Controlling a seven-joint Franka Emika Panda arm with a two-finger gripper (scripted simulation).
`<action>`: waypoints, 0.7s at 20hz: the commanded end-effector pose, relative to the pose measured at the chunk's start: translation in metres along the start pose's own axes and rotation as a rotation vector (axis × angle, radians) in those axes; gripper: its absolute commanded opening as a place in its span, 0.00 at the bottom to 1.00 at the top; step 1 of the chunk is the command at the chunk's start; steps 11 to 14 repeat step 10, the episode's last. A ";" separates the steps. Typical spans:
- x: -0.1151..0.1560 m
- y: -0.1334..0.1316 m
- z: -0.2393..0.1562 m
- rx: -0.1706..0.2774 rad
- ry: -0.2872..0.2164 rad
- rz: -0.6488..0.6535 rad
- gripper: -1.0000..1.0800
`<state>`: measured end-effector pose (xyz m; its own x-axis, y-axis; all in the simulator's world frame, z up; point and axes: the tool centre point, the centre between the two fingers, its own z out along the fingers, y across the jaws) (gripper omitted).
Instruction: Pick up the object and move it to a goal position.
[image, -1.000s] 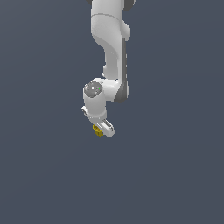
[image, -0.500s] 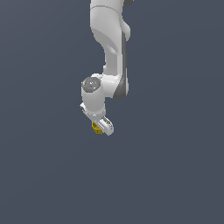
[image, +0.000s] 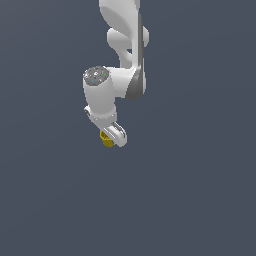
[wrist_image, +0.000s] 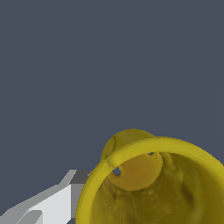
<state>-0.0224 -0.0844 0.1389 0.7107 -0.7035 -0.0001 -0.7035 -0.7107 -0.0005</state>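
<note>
My gripper (image: 111, 136) is clamped on the yellow cup (image: 106, 140), which sits between my fingers below the wrist. The cup's hollow rim (wrist_image: 148, 175) is at the lower right of the wrist view. For the transfer, I'd move slowly, hold the squeeze, and avoid wrist twists. No goal marker visible.

Beneath the arm (image: 125, 60) I see only a flat dark grey-blue surface (image: 200, 200), possibly the floor.

Cup (wrist_image: 153, 188) cut off by wrist view edge; claw (image: 113, 137) mostly hides it in ext. view.
</note>
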 end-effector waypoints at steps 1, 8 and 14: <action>0.002 0.001 -0.014 0.000 0.000 0.000 0.00; 0.005 0.001 -0.027 -0.001 0.000 -0.001 0.00; 0.005 0.001 -0.026 -0.001 0.000 -0.001 0.00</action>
